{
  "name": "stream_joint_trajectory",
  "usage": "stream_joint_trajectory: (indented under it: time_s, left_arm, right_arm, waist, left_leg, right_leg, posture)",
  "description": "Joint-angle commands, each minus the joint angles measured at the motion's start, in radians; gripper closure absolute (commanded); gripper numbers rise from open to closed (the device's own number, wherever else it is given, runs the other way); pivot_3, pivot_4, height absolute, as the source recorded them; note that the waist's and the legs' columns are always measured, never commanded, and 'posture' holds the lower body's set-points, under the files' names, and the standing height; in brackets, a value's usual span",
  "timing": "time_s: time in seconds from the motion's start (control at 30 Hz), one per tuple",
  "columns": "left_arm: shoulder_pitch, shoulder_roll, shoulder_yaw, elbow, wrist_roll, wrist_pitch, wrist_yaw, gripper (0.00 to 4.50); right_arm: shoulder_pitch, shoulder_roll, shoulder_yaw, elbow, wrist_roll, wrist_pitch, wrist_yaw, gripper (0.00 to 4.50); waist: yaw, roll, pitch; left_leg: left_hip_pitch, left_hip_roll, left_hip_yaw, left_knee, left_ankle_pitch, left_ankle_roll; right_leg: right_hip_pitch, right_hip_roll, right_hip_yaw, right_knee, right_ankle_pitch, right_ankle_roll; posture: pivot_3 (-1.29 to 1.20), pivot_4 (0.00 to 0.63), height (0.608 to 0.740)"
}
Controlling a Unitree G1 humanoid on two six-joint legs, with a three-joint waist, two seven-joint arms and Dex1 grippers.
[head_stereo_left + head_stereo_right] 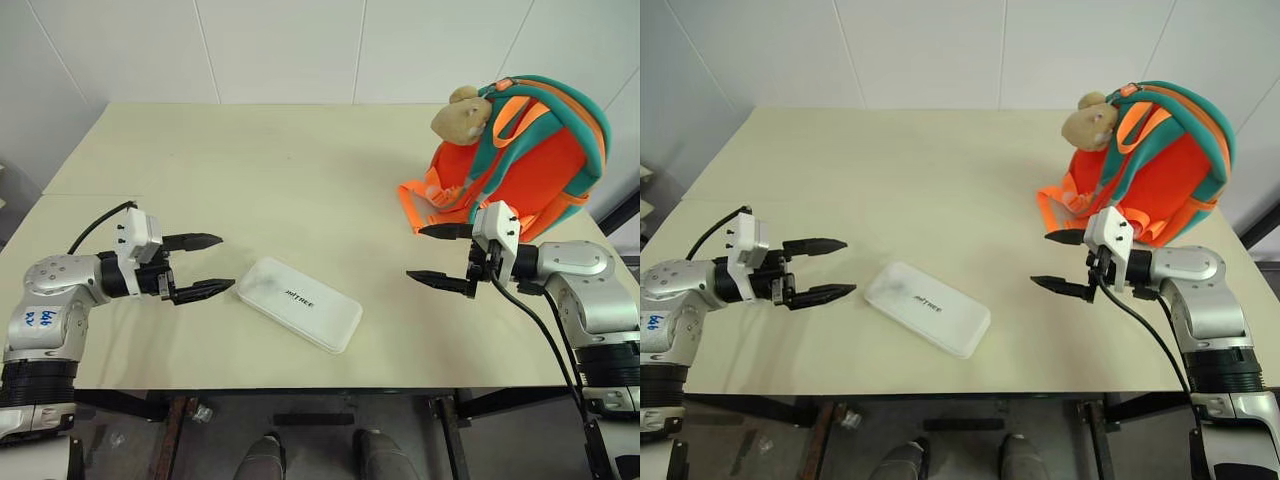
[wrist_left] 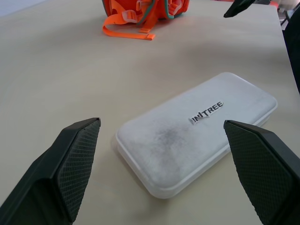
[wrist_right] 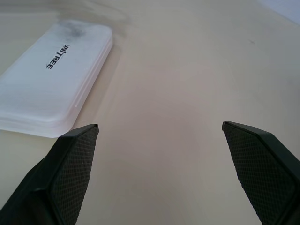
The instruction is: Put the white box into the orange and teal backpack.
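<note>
Pale desk (image 1: 300, 180), white wall behind. Box (image 1: 299, 303) lies flat near the front edge; backpack (image 1: 530, 160) slumps at the far right corner. Left claw (image 1: 205, 267) and right claw (image 1: 440, 255) both hang spread, empty. Box looks stiff, light, slick: pinch across its short ends.

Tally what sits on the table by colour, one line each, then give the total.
White: 1, the white box
Orange and teal: 1, the orange and teal backpack
Tan: 1, the plush bear charm hanging on the backpack
Total: 3
</note>
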Motion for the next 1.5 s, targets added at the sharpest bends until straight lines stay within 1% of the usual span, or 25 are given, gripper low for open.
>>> stream_joint_trajectory:
  time_s: [0.03, 0.23, 0.27, 0.33, 0.37, 0.4, 0.47, 0.6, 0.63, 0.67, 0.7, 0.73, 0.87, 0.97, 1.1, 1.27, 1.5]
  left_arm:
    - [-0.014, 0.004, 0.014, -0.002, 0.000, -0.016, 0.003, 0.00]
    - [-0.007, -0.012, 0.017, -0.001, 0.006, -0.034, 0.019, 0.00]
    - [-0.017, -0.012, 0.006, 0.028, 0.025, -0.058, 0.013, 0.00]
    - [-0.051, -0.012, -0.010, 0.103, 0.063, -0.115, 0.009, 0.38]
    - [-0.067, -0.012, -0.013, 0.133, 0.071, -0.130, 0.007, 0.58]
    - [-0.081, -0.010, -0.013, 0.165, 0.077, -0.145, 0.002, 0.88]
    - [-0.107, -0.010, -0.019, 0.225, 0.100, -0.185, -0.003, 1.51]
    - [-0.167, -0.020, -0.044, 0.363, 0.156, -0.272, -0.005, 2.76]
    - [-0.180, -0.027, -0.050, 0.393, 0.168, -0.292, -0.004, 3.11]
    - [-0.194, -0.038, -0.058, 0.415, 0.177, -0.304, 0.000, 3.41]
    - [-0.206, -0.050, -0.071, 0.433, 0.188, -0.309, 0.001, 3.75]
    - [-0.216, -0.061, -0.088, 0.449, 0.206, -0.315, 0.000, 4.06]
    - [-0.249, -0.097, -0.132, 0.514, 0.259, -0.348, 0.008, 4.06]
    - [-0.275, -0.123, -0.153, 0.569, 0.292, -0.373, 0.032, 4.06]
    - [-0.297, -0.152, -0.173, 0.618, 0.325, -0.413, 0.063, 4.06]
    - [-0.318, -0.169, -0.149, 0.642, 0.329, -0.414, 0.117, 4.06]
    - [-0.309, -0.200, -0.171, 0.647, 0.340, -0.426, 0.115, 4.06]
  right_arm:
    - [-0.010, 0.003, -0.016, -0.015, -0.001, -0.023, -0.015, 0.04]
    - [-0.011, 0.043, 0.020, 0.023, -0.033, -0.061, -0.016, 0.04]
    - [-0.001, 0.043, 0.022, 0.016, -0.032, -0.059, -0.011, 0.21]
    - [0.026, 0.041, 0.029, -0.003, -0.025, -0.053, -0.004, 0.65]
    - [0.041, 0.039, 0.037, -0.013, -0.029, -0.057, 0.002, 0.97]
    - [0.060, 0.039, 0.050, -0.023, -0.044, -0.072, 0.004, 1.33]
    - [0.087, 0.041, 0.068, -0.032, -0.065, -0.090, 0.002, 2.04]
    - [0.155, 0.056, 0.082, -0.095, -0.049, -0.072, -0.007, 3.40]
    - [0.172, 0.060, 0.085, -0.111, -0.048, -0.066, -0.014, 3.84]
    - [0.189, 0.063, 0.088, -0.124, -0.045, -0.060, -0.017, 4.10]
    - [0.208, 0.065, 0.093, -0.141, -0.045, -0.056, -0.021, 4.46]
    - [0.227, 0.067, 0.100, -0.161, -0.041, -0.045, -0.022, 4.50]
    - [0.283, 0.084, 0.124, -0.251, -0.001, 0.023, -0.019, 4.50]
    - [0.297, 0.105, 0.127, -0.278, 0.004, 0.046, -0.044, 4.50]
    - [0.300, 0.127, 0.159, -0.285, -0.004, 0.064, -0.054, 4.50]
    - [0.284, 0.156, 0.184, -0.272, -0.017, 0.065, -0.069, 4.50]
    - [0.273, 0.163, 0.196, -0.262, -0.019, 0.066, -0.069, 4.50]
  waist:
    - [-0.003, 0.000, 0.000]
    - [-0.001, 0.000, 0.000]
    - [0.000, 0.000, 0.000]
    - [0.000, 0.000, 0.000]
    - [0.002, 0.000, 0.000]
    - [0.003, 0.000, 0.000]
    - [0.002, 0.000, 0.000]
    - [0.002, 0.000, 0.000]
    - [0.002, 0.000, 0.000]
    - [0.002, 0.000, 0.000]
    - [0.002, 0.000, 0.000]
    - [0.002, 0.000, 0.000]
    - [0.001, 0.000, 0.000]
    - [0.000, 0.000, 0.000]
    - [0.002, 0.000, 0.000]
    - [0.001, -0.001, 0.000]
    - [0.002, -0.001, 0.000]
  left_leg:
    - [0.000, 0.000, 0.000, 0.000, 0.000, 0.000]
    - [0.001, 0.000, 0.000, 0.002, 0.000, 0.000]
    - [0.001, 0.000, 0.000, 0.002, 0.000, 0.000]
    - [0.001, 0.000, 0.000, 0.002, 0.000, 0.000]
    - [0.001, 0.000, 0.000, 0.002, 0.000, 0.000]
    - [0.001, 0.000, 0.000, 0.002, 0.000, 0.000]
    - [0.001, 0.000, 0.000, 0.003, 0.000, 0.000]
    - [0.001, -0.001, 0.000, 0.004, 0.000, 0.000]
    - [0.001, -0.001, 0.000, 0.004, 0.000, 0.000]
    - [0.001, -0.001, 0.000, 0.004, 0.000, 0.000]
    - [0.001, -0.001, 0.000, 0.004, 0.000, 0.000]
    - [0.001, -0.001, 0.000, 0.005, 0.000, 0.000]
    - [0.001, -0.001, 0.000, 0.006, 0.001, 0.000]
    - [0.001, -0.001, -0.001, 0.007, 0.001, 0.000]
    - [0.001, -0.001, -0.001, 0.010, 0.001, 0.000]
    - [0.001, -0.001, -0.001, 0.011, 0.001, 0.000]
    - [0.001, -0.001, -0.002, 0.011, 0.001, 0.000]
  right_leg:
    - [0.000, 0.000, 0.000, 0.000, 0.000, 0.000]
    - [0.000, 0.000, 0.000, 0.003, 0.000, 0.000]
    - [0.000, 0.000, 0.000, 0.003, 0.000, 0.000]
    - [0.000, 0.000, 0.000, 0.004, 0.000, 0.000]
    - [0.000, 0.000, 0.000, 0.004, 0.000, 0.000]
    - [0.000, 0.000, 0.000, 0.004, 0.000, 0.000]
    - [0.000, 0.000, 0.000, 0.004, 0.000, 0.000]
    - [0.000, 0.000, 0.000, 0.005, 0.000, 0.000]
    - [0.000, 0.000, 0.000, 0.006, 0.000, 0.000]
    - [0.000, 0.000, 0.000, 0.006, 0.000, 0.000]
    - [0.000, 0.000, 0.000, 0.007, 0.000, 0.000]
    - [0.000, 0.000, 0.000, 0.007, 0.000, 0.000]
    - [0.000, 0.000, 0.000, 0.008, 0.000, 0.000]
    - [0.000, 0.001, 0.000, 0.009, 0.000, 0.000]
    - [0.001, 0.001, 0.000, 0.010, 0.000, 0.001]
    - [0.002, 0.001, 0.000, 0.010, 0.000, 0.001]
    - [0.002, 0.001, 0.000, 0.010, 0.000, 0.001]
  posture:
    - [0.00, 0.150, 0.740]
    - [0.00, 0.150, 0.740]
    - [0.00, 0.150, 0.740]
    - [0.00, 0.150, 0.740]
    - [0.00, 0.150, 0.740]
    - [0.00, 0.150, 0.740]
    - [0.00, 0.150, 0.740]
    - [0.00, 0.150, 0.740]
    - [0.00, 0.150, 0.740]
    - [0.00, 0.150, 0.740]
    - [0.00, 0.150, 0.740]
    - [0.00, 0.150, 0.740]
    - [0.00, 0.150, 0.740]
    - [0.00, 0.150, 0.740]
    - [0.00, 0.150, 0.740]
    - [0.00, 0.150, 0.740]
    - [0.00, 0.150, 0.740]
